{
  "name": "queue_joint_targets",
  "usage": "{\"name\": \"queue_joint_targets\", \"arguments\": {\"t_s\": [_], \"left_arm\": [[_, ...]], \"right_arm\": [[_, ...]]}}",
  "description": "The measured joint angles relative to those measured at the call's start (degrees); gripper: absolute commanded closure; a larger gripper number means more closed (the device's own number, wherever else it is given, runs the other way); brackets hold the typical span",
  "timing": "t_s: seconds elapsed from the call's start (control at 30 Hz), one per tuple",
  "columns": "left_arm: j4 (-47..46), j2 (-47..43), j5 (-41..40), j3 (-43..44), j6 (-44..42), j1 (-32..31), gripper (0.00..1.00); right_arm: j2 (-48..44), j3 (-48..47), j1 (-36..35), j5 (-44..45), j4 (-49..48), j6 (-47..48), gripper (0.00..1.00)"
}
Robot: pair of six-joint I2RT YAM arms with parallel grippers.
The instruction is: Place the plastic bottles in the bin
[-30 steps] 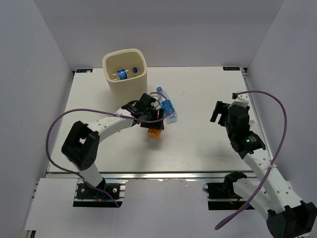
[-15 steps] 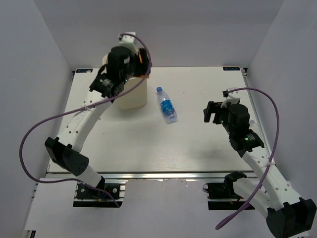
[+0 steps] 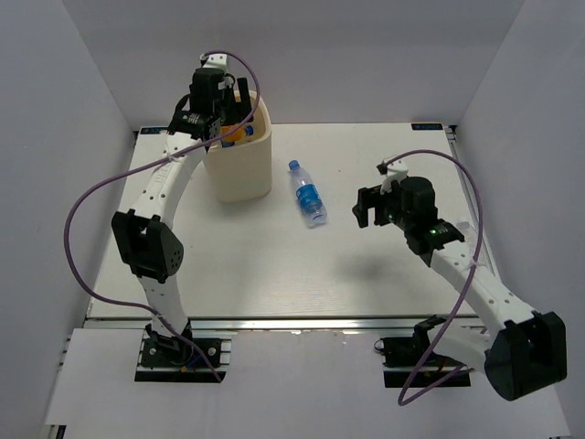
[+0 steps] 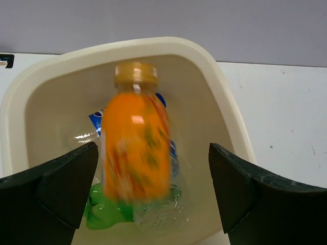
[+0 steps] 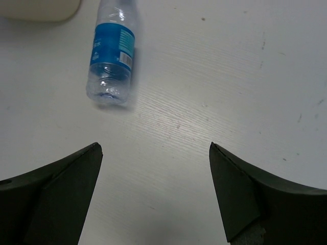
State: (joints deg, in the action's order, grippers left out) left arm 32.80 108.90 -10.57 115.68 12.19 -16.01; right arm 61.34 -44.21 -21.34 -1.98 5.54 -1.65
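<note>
My left gripper (image 4: 153, 153) hangs open over the cream bin (image 4: 232, 127), also seen from above as the bin (image 3: 245, 174). An orange bottle (image 4: 135, 148), blurred by motion, is loose between the spread fingers and touches neither, inside the bin's mouth. Below it lie a green bottle (image 4: 104, 212) and a clear bottle (image 4: 163, 209) with a blue label. On the table a clear bottle with a blue cap and label (image 3: 308, 194) lies flat; in the right wrist view this bottle (image 5: 111, 56) sits ahead and left of my open, empty right gripper (image 5: 156, 153).
White walls close the table in at the back and both sides. Purple cables loop off both arms. The right arm (image 3: 457, 265) reaches in from the near right edge.
The left arm carried the orange bottle from the table up over the bin and its jaws opened, dropping the bottle. The right gripper moved left, toward the clear bottle on the table.
</note>
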Motion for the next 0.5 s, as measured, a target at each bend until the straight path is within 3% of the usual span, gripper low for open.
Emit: {"name": "queue_joint_targets", "arguments": {"t_s": [0.33,0.5], "left_arm": [[0.6,-3.3,0.0,0.9,-0.5,0.9,0.02],[-1.6,-10.5,0.1,-5.8,0.8,0.9,0.02]], "right_arm": [[19.5,-11.1,-6.4,-4.5,-9.8,0.6,0.11],[33.2,-18.7,-9.2,-4.4,-14.3,0.0,0.11]]}}
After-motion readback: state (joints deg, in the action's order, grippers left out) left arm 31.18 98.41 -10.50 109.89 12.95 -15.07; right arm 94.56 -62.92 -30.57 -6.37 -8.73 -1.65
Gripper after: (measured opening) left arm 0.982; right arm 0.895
